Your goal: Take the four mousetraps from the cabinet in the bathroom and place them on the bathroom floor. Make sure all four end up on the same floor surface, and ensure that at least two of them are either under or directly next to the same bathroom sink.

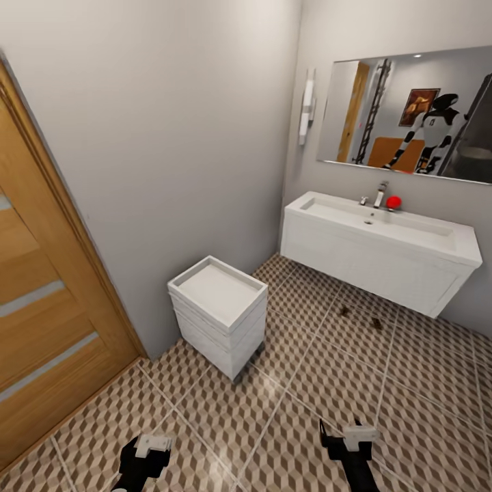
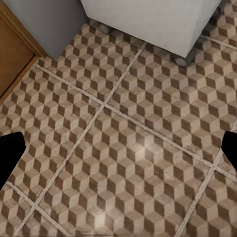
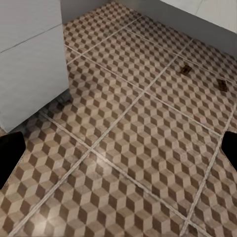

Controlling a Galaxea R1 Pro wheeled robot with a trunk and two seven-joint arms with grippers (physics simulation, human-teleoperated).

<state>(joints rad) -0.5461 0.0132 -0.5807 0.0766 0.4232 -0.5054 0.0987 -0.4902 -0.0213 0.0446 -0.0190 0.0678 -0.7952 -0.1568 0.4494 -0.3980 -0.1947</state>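
Observation:
Two mousetraps lie on the bathroom floor point(image 1: 294, 403) just in front of the white wall-hung sink point(image 1: 383, 256): one mousetrap point(image 1: 345, 311) point(image 3: 186, 69) and, a little to its right, a second mousetrap point(image 1: 376, 323) point(image 3: 222, 85). They are small brown boards with dark parts. My left gripper point(image 1: 145, 456) point(image 2: 118, 148) and right gripper point(image 1: 344, 439) point(image 3: 118, 148) hang low over the cube-patterned tiles, both open with nothing between the fingers. The traps are well ahead of the right gripper. The cabinet is in view.
A white wheeled drawer unit point(image 1: 219, 314) stands against the left wall, close ahead of my left gripper. A wooden door point(image 1: 41, 307) is at the far left. A mirror point(image 1: 410, 113) hangs above the sink; a red ball point(image 1: 393, 202) sits by the tap.

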